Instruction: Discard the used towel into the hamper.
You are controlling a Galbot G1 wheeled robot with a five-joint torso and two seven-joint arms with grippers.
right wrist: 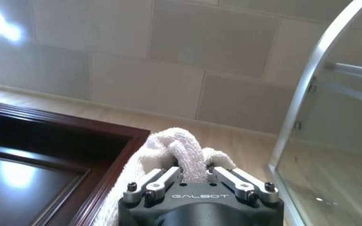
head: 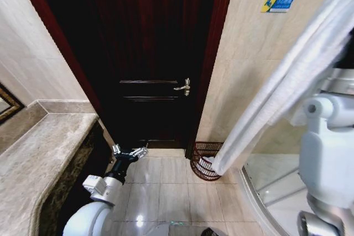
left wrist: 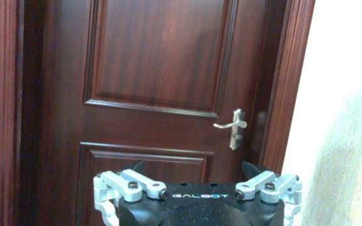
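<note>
1. Towel (head: 287,81): a long white strip running from the upper right of the head view down to the lower middle, where its end hangs just over the rim of the hamper (head: 203,161).
2. Hamper: on the tiled floor in the lower middle of the head view, at the foot of the wall beside the dark door (head: 155,53).
3. Right gripper (right wrist: 197,176): in the right wrist view its fingers are clenched on a bunched fold of the towel.
4. Left gripper (head: 130,151): low in the lower left of the head view, beside the stone table (head: 38,153), fingers spread and empty, pointing at the door.
5. Doing it well, as I judge it: get the hanging end well inside the rim and lower the cloth so it piles up in the hamper before letting go; released from high up, the long tail could drape over the edge or tip the light hamper.
6. Writing: "GALBOT" on both gripper bodies. A blue and yellow sign (head: 278,1) sits in the upper right of the head view; its text is too small to read.
</note>
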